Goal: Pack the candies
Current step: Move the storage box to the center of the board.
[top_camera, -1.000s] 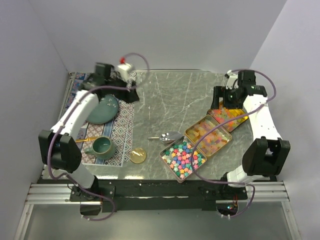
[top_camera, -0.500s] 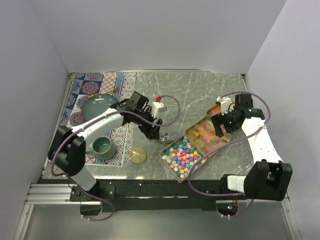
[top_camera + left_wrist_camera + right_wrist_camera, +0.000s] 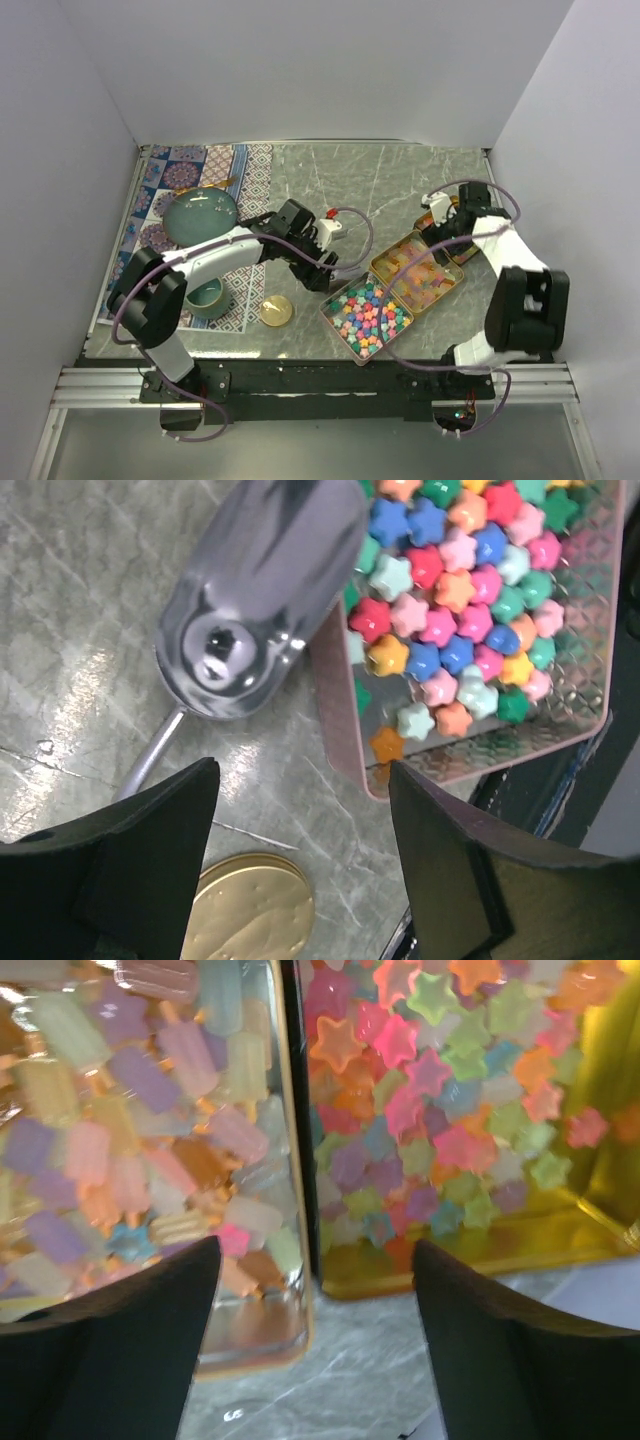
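Set to scoop
Left tool (image 3: 300, 790) gapes empty over silver metal scoop (image 3: 255, 590) beside pink tin (image 3: 340, 730) of pastel star candies (image 3: 450, 590); right tool (image 3: 313, 1260) gapes empty over two farther tins.

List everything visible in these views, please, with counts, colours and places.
tins: three, metallic, in a diagonal row right of centre
candies: many, pastel stars in the nearest tin, translucent stars and popsicle shapes in the other two
scoop: one, silver, next to the nearest tin
round disc: one, gold, left of the nearest tin
plate: one, teal, on the mat
cup: one, teal, on the mat, partly hidden
mat: one, blue patterned, far left
table: one, grey marbled
left gripper: one, black, open over the scoop
right gripper: one, black, open over the two farther tins
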{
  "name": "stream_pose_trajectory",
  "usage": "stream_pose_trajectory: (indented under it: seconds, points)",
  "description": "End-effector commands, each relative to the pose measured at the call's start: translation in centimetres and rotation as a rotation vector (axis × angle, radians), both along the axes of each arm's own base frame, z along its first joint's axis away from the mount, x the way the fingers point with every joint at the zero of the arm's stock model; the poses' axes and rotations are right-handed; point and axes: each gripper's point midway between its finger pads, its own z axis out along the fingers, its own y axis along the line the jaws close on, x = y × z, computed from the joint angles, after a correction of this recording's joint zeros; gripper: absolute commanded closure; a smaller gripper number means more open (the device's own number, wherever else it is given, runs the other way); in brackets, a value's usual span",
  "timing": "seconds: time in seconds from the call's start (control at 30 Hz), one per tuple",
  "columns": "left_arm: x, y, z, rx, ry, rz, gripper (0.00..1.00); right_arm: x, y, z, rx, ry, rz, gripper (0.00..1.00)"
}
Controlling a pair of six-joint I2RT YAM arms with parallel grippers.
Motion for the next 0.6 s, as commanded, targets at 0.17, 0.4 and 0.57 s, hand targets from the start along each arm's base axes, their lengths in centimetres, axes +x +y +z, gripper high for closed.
stream_pose_trajectory:
  seconds: [0.17, 0.4, 0.57]
  points:
    - [-0.3, -2.5, 0.7, -0.083, 0.062, -0.033, 0.32, 2.9, 0.3, -0.7, 0.033, 0.030, 0.019, 0.36]
    - [-1.7, -4.0, -1.3, 0.053, -0.028, 0.033, 0.35, 2.7, 0.0, -1.7, 0.020, 0.043, -0.005, 0.47]
    - [-0.7, -3.8, -3.4, 0.155, -0.072, 0.090, 0.54, 3.0, -0.2, -2.2, 0.019, 0.071, -0.028, 0.66]
